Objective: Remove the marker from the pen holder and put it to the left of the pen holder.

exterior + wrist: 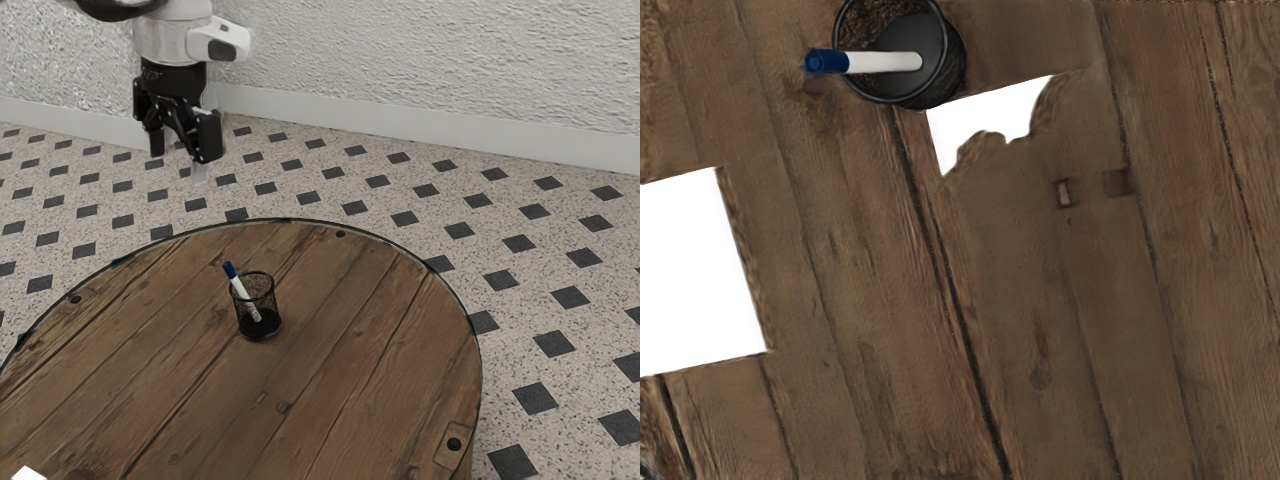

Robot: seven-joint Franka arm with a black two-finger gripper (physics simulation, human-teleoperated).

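My pincer hangs high with its fingers well apart, gripping nothing. Below it, off toward the exterior view's right, the marker leans in the mesh pen holder, blue cap poking past the rim on the table. Through the dark mesh I can't quite make out how its lower end rests. I'd expect a light, stiff, smooth barrel, hardly fragile but apt to roll or twist if pinched off-centre. I'd bring the pincer over and down, matching the tilt, and take the white barrel just under the cap; gripping only the cap might pull it off. The holder is probably light, so I'd draw out along the lean.
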